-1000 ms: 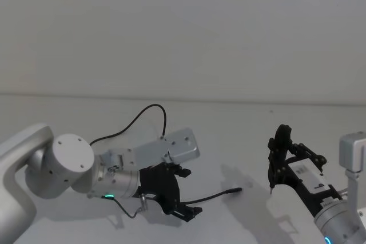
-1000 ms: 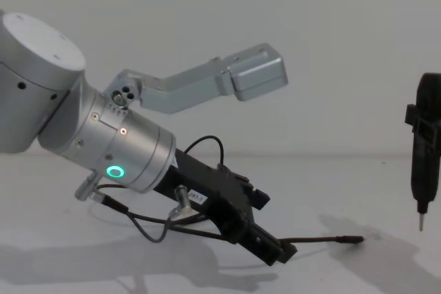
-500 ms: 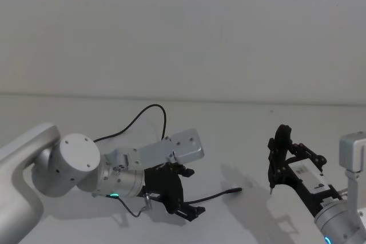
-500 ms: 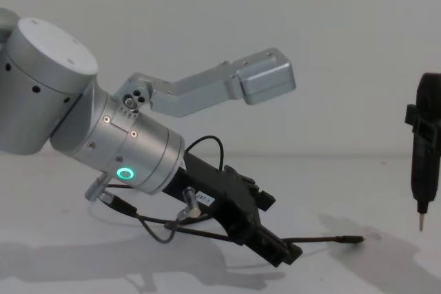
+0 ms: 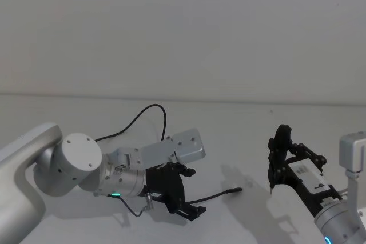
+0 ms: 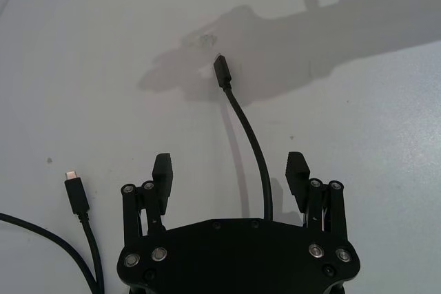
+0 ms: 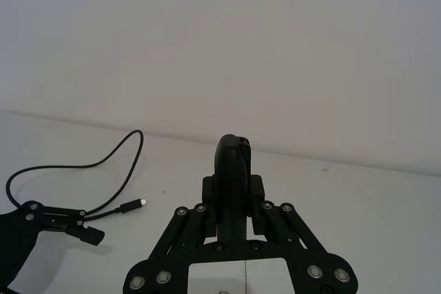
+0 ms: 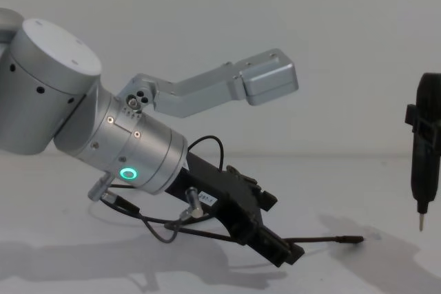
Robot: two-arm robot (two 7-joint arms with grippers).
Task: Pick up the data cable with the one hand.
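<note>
In the head view, the left gripper (image 5: 193, 194) is low over the white table (image 5: 240, 135), at about 7 o'clock of the picture, and it points toward 3 o'clock. The data cable (image 5: 214, 196) lies on the table. One branch comes out from between the fingers and ends in a plug (image 5: 234, 189) at 3 o'clock of the gripper, and another part makes a loop at 12 o'clock of it. The right gripper (image 5: 281, 141) stands at 4 o'clock, well apart from the cable.

In the left wrist view, the fingers (image 6: 163, 170) are spread wide. The cable runs between them, nearer to one finger, and it touches neither finger where I can see it. A second plug (image 6: 74, 194) lies flat on the table, outside the fingers.

In the right wrist view, the right gripper has its fingers closed on a black tool like a screwdriver. Farther off are the left gripper and the cable's loop.

In the chest view, the left gripper slopes down, with its lower finger just at the table, and the cable goes out toward 3 o'clock. The right gripper is upright at the 3 o'clock edge.
</note>
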